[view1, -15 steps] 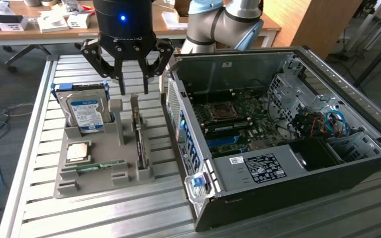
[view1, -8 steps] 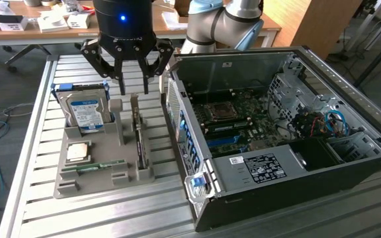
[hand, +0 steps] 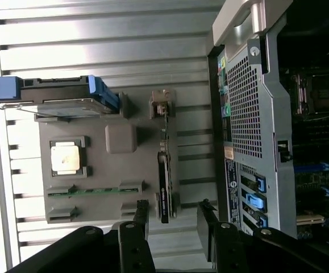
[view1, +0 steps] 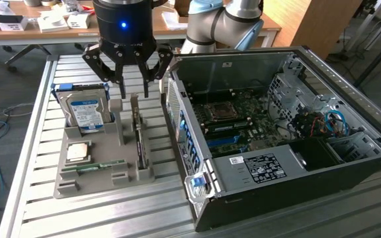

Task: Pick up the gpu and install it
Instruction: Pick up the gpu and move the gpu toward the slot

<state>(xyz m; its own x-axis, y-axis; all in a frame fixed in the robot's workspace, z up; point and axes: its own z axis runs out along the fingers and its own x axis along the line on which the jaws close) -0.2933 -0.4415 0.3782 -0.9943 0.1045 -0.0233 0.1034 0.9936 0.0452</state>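
The gpu (view1: 138, 131) is a thin dark card standing on its edge in a slot of the grey parts holder (view1: 125, 171), with its pale metal bracket (hand: 161, 105) at one end. In the wrist view the gpu (hand: 164, 185) appears edge-on. My gripper (view1: 134, 93) hangs well above the card's nearer half. It is open, with one finger to each side of the card's line and nothing between them. My gripper (hand: 174, 219) has dark fingertips (hand: 141, 219) that stand apart from the card.
The holder (hand: 121, 138) also carries a hard drive (view1: 86, 113) with a blue-white label, a square processor (view1: 78, 151) and a green memory stick (view1: 101, 166). An open computer case (view1: 257, 213) with its motherboard (view1: 233, 121) exposed stands close on the exterior view's right.
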